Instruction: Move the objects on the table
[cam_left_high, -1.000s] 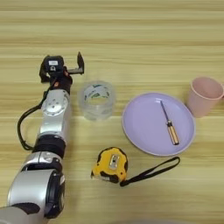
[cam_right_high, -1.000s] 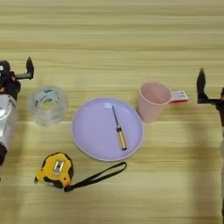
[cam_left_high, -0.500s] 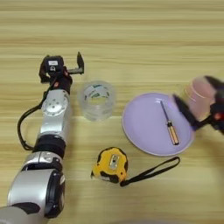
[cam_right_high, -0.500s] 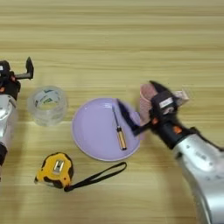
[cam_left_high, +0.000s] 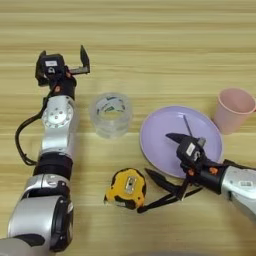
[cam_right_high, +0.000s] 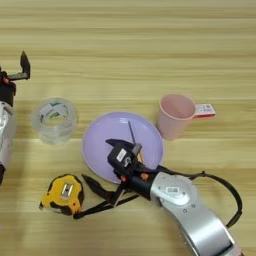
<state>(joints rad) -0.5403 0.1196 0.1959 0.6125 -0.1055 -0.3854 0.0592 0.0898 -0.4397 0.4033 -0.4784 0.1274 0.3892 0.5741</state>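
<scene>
We see the right gripper (cam_left_high: 161, 156) low over the near-left rim of the round lilac plastic plate (cam_left_high: 160, 131), its two black fingers spread wide: one fingertip (cam_left_high: 172, 136) over the plate, the other (cam_left_high: 151, 174) down over the wood just right of the palm-sized yellow-and-black tape measure (cam_left_high: 126, 187). Nothing sits between the fingers. Its silver forearm runs in from the lower right.

The tape measure lies on the light striped wooden table (cam_left_high: 150, 45) at near centre, its long black strap (cam_left_high: 165, 199) trailing right under the right gripper; we can't tell whether the lower finger touches the strap.

The wide roll of clear glassy tape (cam_left_high: 111, 114) stands flat on the table, left of the plate and apart from it, up and left of the tape measure.

The left gripper (cam_left_high: 62, 56) is moving at the far left, up-left of the tape roll, fingers apart and holding nothing.

A thin screwdriver with a brownish handle (cam_right_high: 131, 140) lies on the plate, partly hidden by the right gripper. A pale pink plastic cup (cam_right_high: 173, 115) stands just right of the plate, with a small red-and-white tag (cam_right_high: 205, 110) flat on the table beside it.
</scene>
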